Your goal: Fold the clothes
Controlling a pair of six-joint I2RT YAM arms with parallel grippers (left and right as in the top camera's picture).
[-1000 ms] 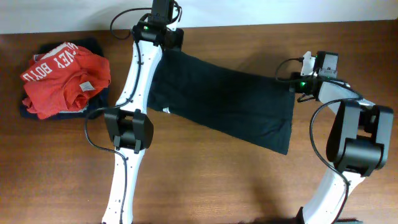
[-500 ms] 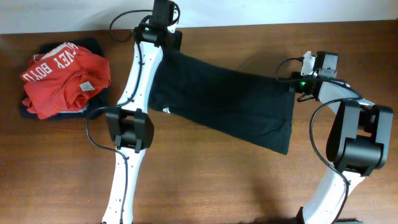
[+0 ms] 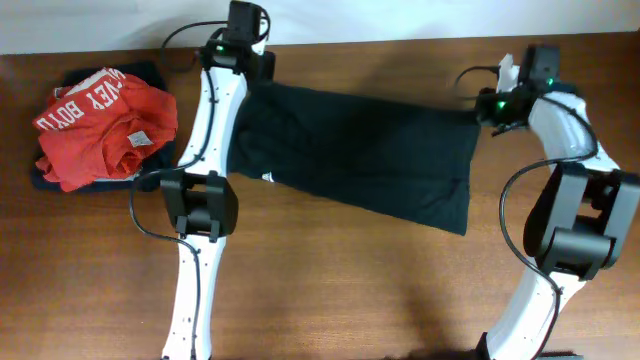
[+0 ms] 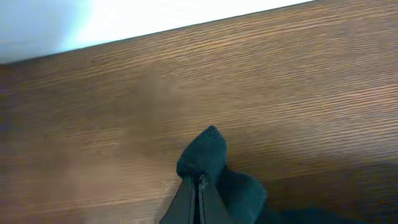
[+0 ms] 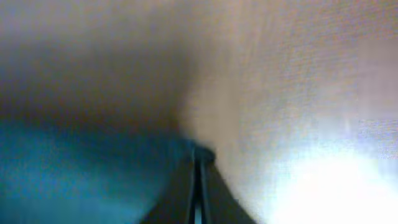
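A: where's the black tee (image 3: 350, 160) rn?
B: laid out across the back half of the worktop (image 3: 330, 290), long axis left-right, near-right corner dips toward the front edge. small white tag (image 3: 268, 178) shows on its near-left edge
A: grippers?
B: left gripper (image 4: 200, 182) is pinched tight w/ a peak of cloth nipped in it, at the tee's far-left corner. right gripper (image 5: 198, 157) is at the far-right corner, fingers look closed too w/ dark cloth at them, but that wrist view is blurry so it's my read
A: handling?
B: light, limp, zero stiffness imo. it'll sag btwn holds, drag on the wood & bunch. take it by corners/hem, both sides together, w/ tension btwn the arms or the span wrinkles. a thin pinch could slip
A: other stuff nearby?
B: orange-red shirt (image 3: 105, 125) on a navy garment (image 3: 148, 70), back-left corner, well apart from the tee
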